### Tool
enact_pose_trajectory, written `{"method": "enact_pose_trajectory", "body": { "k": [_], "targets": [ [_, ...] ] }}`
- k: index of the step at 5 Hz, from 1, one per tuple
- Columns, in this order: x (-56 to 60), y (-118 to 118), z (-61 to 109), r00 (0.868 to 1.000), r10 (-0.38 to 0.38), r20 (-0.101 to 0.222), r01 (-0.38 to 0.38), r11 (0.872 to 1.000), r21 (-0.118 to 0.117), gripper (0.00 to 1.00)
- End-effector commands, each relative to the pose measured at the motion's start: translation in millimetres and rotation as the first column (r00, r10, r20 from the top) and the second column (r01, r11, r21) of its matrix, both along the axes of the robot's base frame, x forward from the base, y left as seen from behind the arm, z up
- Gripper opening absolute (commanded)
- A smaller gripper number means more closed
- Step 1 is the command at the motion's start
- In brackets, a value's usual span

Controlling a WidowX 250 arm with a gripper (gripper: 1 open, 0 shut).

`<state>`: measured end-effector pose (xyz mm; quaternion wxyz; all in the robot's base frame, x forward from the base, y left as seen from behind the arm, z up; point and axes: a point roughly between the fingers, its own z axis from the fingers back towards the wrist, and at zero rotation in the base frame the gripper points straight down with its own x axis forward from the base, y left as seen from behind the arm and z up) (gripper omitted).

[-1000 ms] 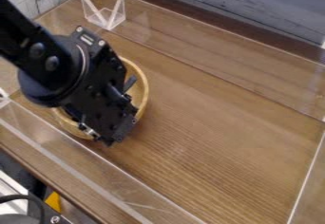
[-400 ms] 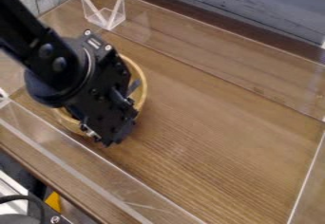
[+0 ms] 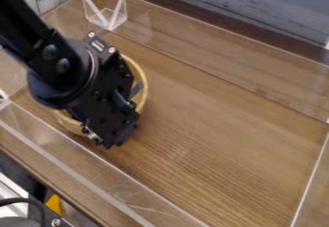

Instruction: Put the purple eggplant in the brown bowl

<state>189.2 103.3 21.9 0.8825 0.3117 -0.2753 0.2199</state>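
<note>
- Only the arm has shifted slightly since the earlier frames: the black robot arm (image 3: 58, 63) is staying bent low over the brown bowl (image 3: 139, 88), and the wooden table (image 3: 232, 125) around them is looking the same.
- Clear plastic walls (image 3: 315, 96) are ringing the table, and a small clear stand (image 3: 106, 12) is sitting at the far edge, well apart from the arm.
- Only the bowl's right rim and part of its near-left rim are showing; the arm is covering the rest.
- Its gripper (image 3: 113, 133) is pointing down at the bowl's near edge, but its fingers are hidden under the black housing, so I cannot tell whether they are apart, together or clamped on something.
- I cannot see the purple eggplant anywhere; it is probably under the gripper or in the bowl.
- Judging from the task, the eggplant is likely light, stiff and glossy, so somewhat slippery; gripping across its thick middle seems safest.
</note>
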Motion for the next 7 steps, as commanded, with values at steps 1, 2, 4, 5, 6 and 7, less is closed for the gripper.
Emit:
{"method": "enact_pose_trajectory", "body": {
  "k": [1, 2, 4, 5, 6, 7],
  "targets": [
    [-33.8, 1.5, -24.1, 0.985, -0.004, -0.174, 0.005, 1.000, 0.004, 0.00],
    [-36.7, 2.3, -23.0, 0.984, 0.000, -0.176, 0.002, 1.000, 0.011, 0.00],
    [-41.9, 3.9, -20.7, 0.984, 0.009, -0.179, -0.004, 1.000, 0.027, 0.00],
    [-43.7, 4.2, -19.1, 0.983, 0.013, -0.181, -0.008, 0.999, 0.033, 0.00],
    [-45.0, 4.2, -17.4, 0.983, 0.019, -0.182, -0.012, 0.999, 0.038, 0.00],
    [-45.6, 3.9, -15.6, 0.983, 0.024, -0.184, -0.017, 0.999, 0.041, 0.00]
  ]
}}
